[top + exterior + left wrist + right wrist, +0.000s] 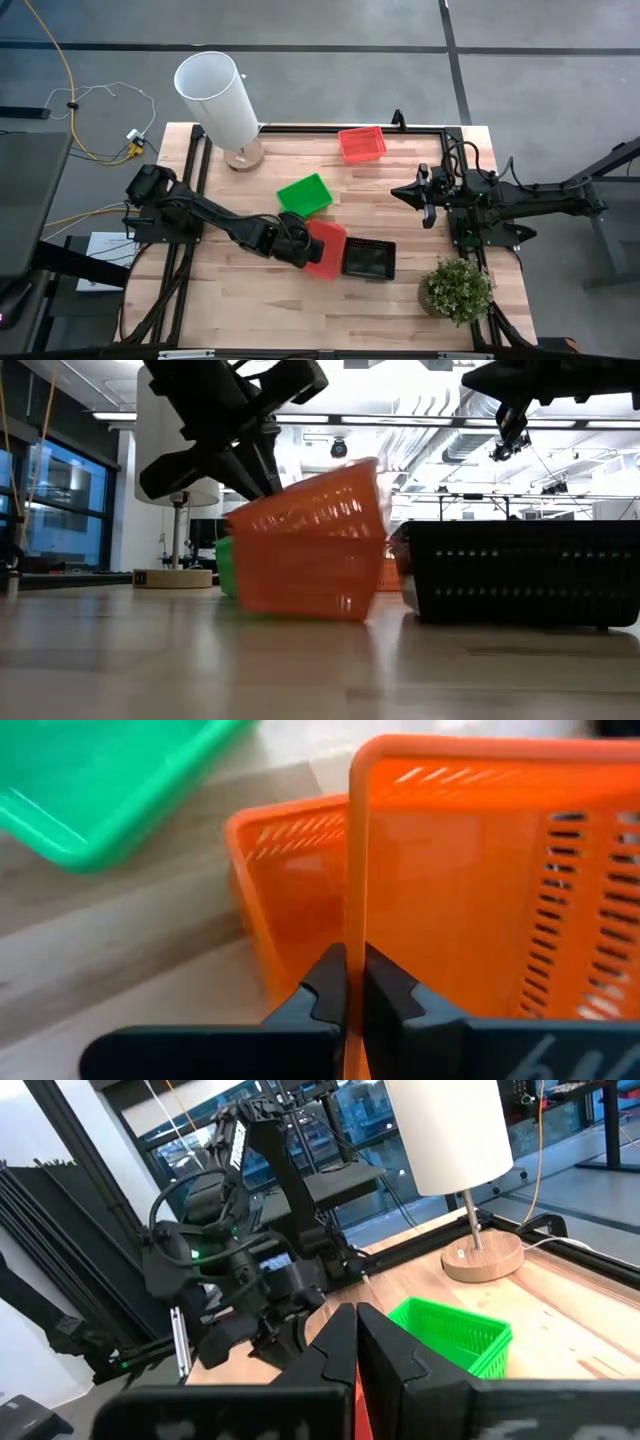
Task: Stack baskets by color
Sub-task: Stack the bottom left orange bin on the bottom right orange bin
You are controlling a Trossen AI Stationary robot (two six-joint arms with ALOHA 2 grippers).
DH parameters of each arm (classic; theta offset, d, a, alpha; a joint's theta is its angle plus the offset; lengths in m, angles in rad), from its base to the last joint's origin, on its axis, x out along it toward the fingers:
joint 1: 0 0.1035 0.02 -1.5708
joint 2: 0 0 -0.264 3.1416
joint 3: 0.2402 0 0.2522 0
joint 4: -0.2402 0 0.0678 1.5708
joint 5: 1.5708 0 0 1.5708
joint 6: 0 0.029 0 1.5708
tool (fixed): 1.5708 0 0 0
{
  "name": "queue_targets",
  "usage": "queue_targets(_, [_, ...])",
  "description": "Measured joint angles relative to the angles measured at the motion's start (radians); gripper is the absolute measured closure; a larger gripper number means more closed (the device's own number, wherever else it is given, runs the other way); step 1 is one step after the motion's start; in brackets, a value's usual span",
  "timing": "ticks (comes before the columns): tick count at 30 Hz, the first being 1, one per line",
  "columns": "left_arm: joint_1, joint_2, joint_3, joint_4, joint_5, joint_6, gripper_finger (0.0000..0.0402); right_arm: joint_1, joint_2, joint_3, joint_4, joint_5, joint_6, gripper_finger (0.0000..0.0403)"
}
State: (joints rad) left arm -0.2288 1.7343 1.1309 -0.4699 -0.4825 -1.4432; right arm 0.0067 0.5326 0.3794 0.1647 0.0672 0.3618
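My left gripper (355, 985) is shut on a red basket (480, 870) near the table's middle (322, 248). A second red basket (285, 870) lies under it on the table. In the low view the held basket (315, 510) tilts over the lower one (300, 580). A black basket (368, 260) stands right beside them, toward the right. A green basket (304, 195) rests just beyond, and a third red basket (361, 143) stands at the far edge. My right gripper (428, 200) waits shut above the table's right side, holding nothing. My left gripper pinches one side wall of the upper red basket at its rim (356, 935), one finger inside the basket and one outside. The fingers slant down from the table's left. The basket is tilted, with its lower part down in the second red basket.
A tall white cylinder on a round wooden foot (218, 95) stands at the far left. A potted green plant (456, 290) sits at the near right corner. Bare wood lies along the near edge and at the near left.
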Motion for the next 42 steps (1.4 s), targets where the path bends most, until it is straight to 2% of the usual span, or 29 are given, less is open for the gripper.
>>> queue_targets(6, [-0.008,-0.028,0.001,-0.073,-0.01,-0.019,0.0401,0.0,0.005,0.0,-0.008,-0.008,0.003,0.0403])
queue_targets(16, [-0.019,-0.038,0.0,-0.097,0.134,0.072,0.0401,0.0,0.017,0.0,-0.022,-0.008,-0.003,0.0403])
queue_targets(33, [0.0,-0.038,0.0,-0.104,0.203,0.226,0.0399,0.0,0.018,0.0,-0.026,-0.008,-0.004,0.0403])
queue_targets(37, [-0.001,-0.038,0.0,-0.102,0.203,0.264,0.0375,0.0,0.018,0.0,-0.026,-0.008,-0.004,0.0403])
queue_targets(42, [0.0,-0.037,0.0,-0.102,0.226,0.309,0.0318,0.0,0.018,0.0,-0.026,-0.008,-0.004,0.0403])
